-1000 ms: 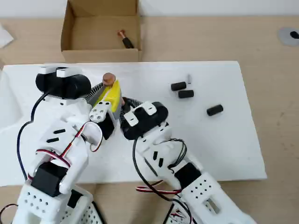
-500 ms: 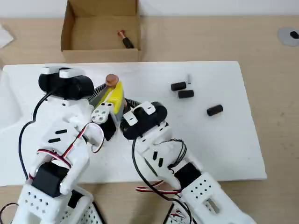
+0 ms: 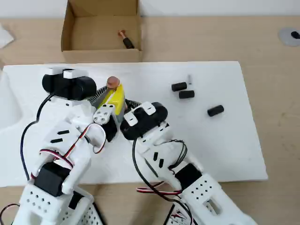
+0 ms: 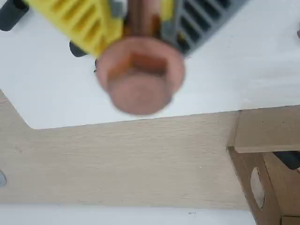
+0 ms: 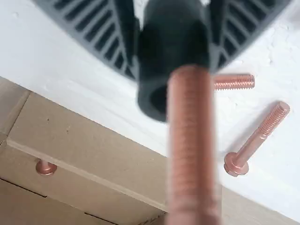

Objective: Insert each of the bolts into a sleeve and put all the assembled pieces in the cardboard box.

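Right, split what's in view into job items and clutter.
Job: box, assembled piece in it, held bolt, held sleeve, three loose sleeves, two loose bolts.
Lying about: grey disc, white scrap.

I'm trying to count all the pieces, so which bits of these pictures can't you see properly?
Right wrist view: the held bolt is blurred against the sleeve, so whether its tip is inside is unclear.
High view: the left gripper covers that joint.
High view: a tiny grey thing near the loose sleeves is too small to name.
Left wrist view: the cardboard box is cut off by the edge.
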Available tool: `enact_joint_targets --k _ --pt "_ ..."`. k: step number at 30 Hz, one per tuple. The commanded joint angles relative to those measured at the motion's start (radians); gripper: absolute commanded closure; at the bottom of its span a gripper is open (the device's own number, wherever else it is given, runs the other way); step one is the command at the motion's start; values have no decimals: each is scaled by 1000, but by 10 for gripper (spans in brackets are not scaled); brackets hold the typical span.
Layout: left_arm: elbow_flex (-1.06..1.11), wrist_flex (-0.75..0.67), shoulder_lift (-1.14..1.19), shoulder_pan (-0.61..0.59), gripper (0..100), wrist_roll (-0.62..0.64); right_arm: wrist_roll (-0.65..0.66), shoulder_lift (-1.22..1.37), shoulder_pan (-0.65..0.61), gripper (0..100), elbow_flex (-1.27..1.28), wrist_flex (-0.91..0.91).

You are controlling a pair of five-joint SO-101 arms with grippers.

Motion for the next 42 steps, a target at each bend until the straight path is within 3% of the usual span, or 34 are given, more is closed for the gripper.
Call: enact_joint_targets --k 1,30,35,42 --pt "-14 -9 -13 5 991 2 11 -22 13 989 -42 0" --pt "-2 -57 -5 -38 992 0 11 -22 10 989 -45 0" --pt "58 -137 -5 -40 993 0 11 -22 10 989 -45 0" --pt "61 -140 -5 -40 993 0 11 -22 10 989 -44 0"
